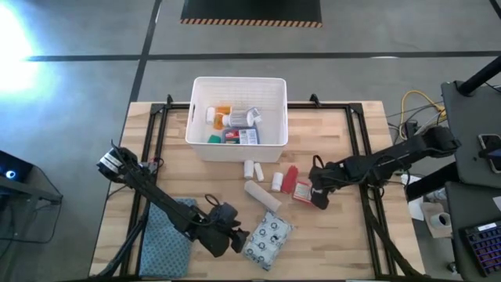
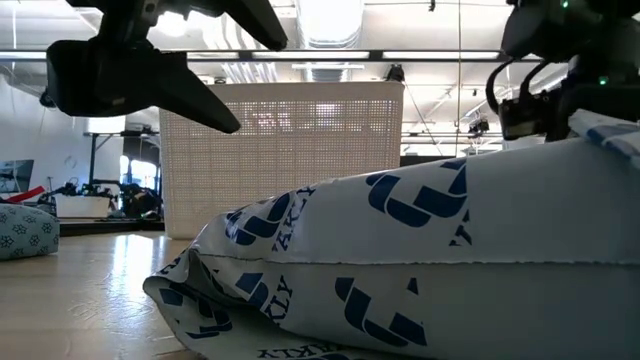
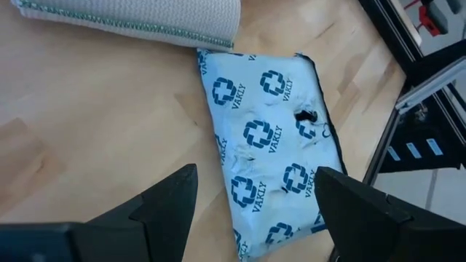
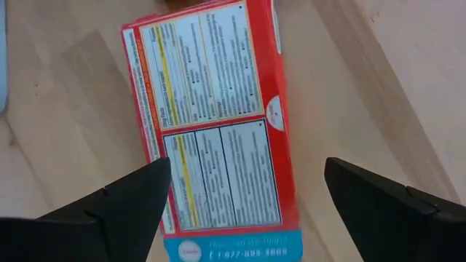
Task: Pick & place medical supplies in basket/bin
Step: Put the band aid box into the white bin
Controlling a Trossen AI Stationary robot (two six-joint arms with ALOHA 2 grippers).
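I have the left arm stretched from the left edge of the high view down toward the lower middle, its left gripper (image 1: 237,241) low over the table with the fingers (image 3: 175,200) partly open and nothing between them. My right arm comes in from the right edge at mid-height, and the right gripper (image 1: 317,196) sits right of centre, fingers (image 4: 135,193) parted wider, also empty.

white ribbed plastic bin (image 1: 274,129): upright at bench's far middle, holding bottles and packets | red-white cardboard box (image 1: 302,189): flat, near side of bin | blue-patterned white soft packet (image 1: 267,239): flat, crumpled, near edge | pale rolled bandage (image 1: 262,194): lying between them
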